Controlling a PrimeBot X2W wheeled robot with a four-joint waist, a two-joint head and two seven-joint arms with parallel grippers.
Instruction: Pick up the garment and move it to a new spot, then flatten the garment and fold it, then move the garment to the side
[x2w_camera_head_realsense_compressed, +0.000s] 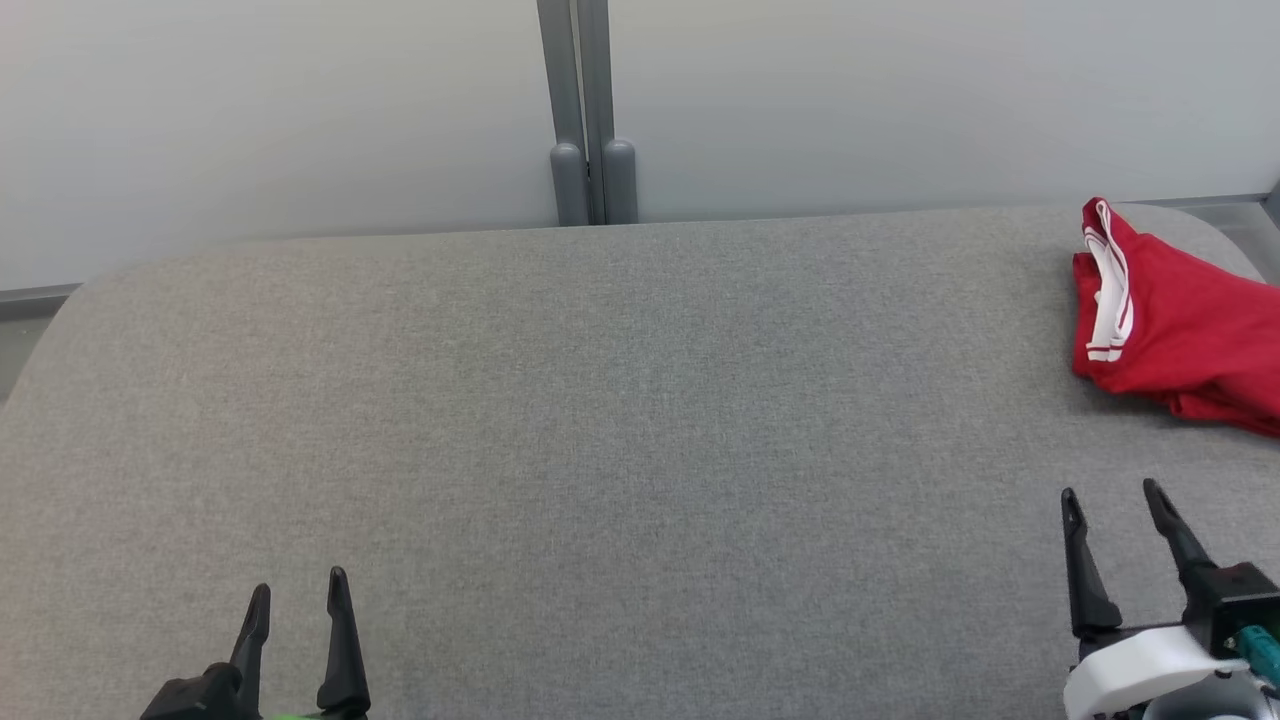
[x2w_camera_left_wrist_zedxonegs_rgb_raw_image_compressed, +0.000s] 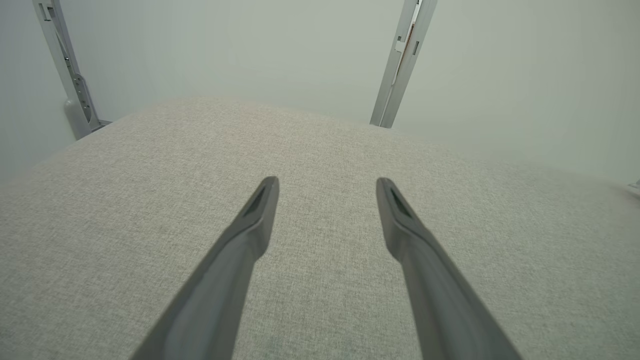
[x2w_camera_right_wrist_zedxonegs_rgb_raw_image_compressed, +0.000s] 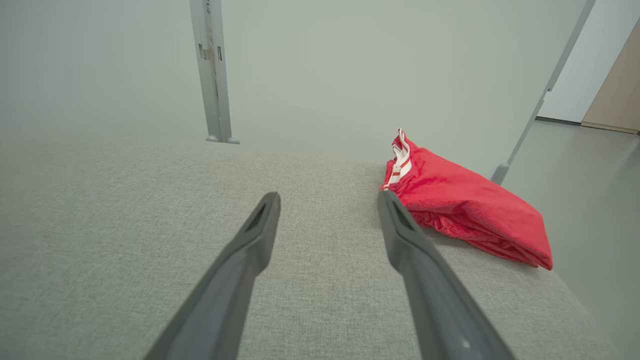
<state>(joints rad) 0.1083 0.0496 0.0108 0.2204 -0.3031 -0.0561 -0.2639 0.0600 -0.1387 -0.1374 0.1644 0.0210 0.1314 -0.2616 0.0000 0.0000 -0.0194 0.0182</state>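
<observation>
The garment (x2w_camera_head_realsense_compressed: 1180, 325) is red with a white, red-striped trim and lies folded at the far right of the grey table (x2w_camera_head_realsense_compressed: 620, 420), close to its right edge. In the right wrist view the garment (x2w_camera_right_wrist_zedxonegs_rgb_raw_image_compressed: 465, 210) lies just ahead and to the right of my fingers. My right gripper (x2w_camera_head_realsense_compressed: 1110, 495) hovers open near the table's front right, short of the garment and apart from it, with nothing between its fingers (x2w_camera_right_wrist_zedxonegs_rgb_raw_image_compressed: 400, 225). At the front left my left gripper (x2w_camera_head_realsense_compressed: 298, 590) stands open and empty over bare fabric, its fingers (x2w_camera_left_wrist_zedxonegs_rgb_raw_image_compressed: 260, 210) spread wide.
A pale wall with grey metal posts (x2w_camera_head_realsense_compressed: 590, 120) runs behind the table. The table's back corners are rounded. Floor (x2w_camera_right_wrist_zedxonegs_rgb_raw_image_compressed: 590, 200) drops away right of the table beside the garment, with a doorway beyond.
</observation>
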